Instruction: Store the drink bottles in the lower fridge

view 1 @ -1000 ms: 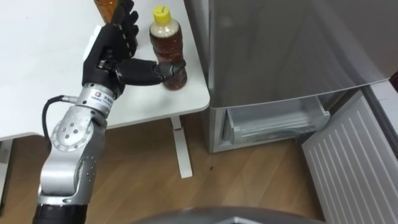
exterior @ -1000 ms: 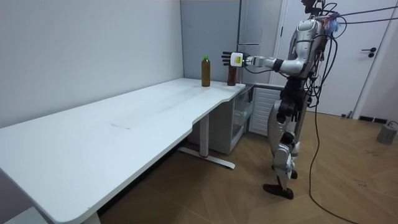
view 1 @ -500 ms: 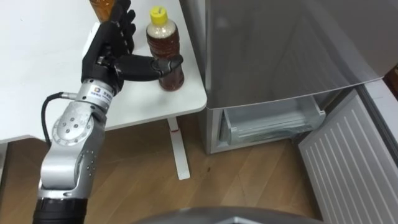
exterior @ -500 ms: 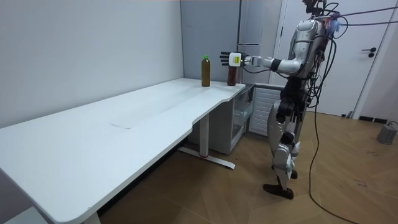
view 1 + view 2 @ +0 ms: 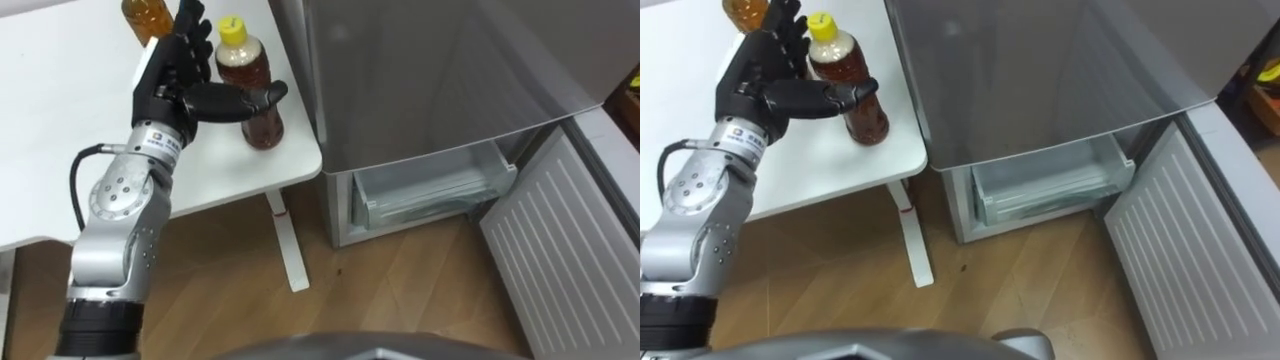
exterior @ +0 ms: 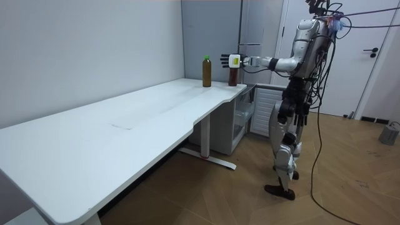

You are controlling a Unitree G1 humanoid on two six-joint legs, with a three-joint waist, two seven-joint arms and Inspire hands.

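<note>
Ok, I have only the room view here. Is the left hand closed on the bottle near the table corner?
Observer: Not yet. The left hand has straight fingers beside the bottle; only its thumb lies across the front.
Operator: And inside the lower fridge?
Observer: A clear drawer shows there, next to the open door.
Operator: Which cap has this bottle?
Observer: A yellow cap.

Bare office-like room: white desk point(image 6: 125, 119), fridge point(image 5: 450, 70), wood floor point(image 6: 350, 187).
</note>
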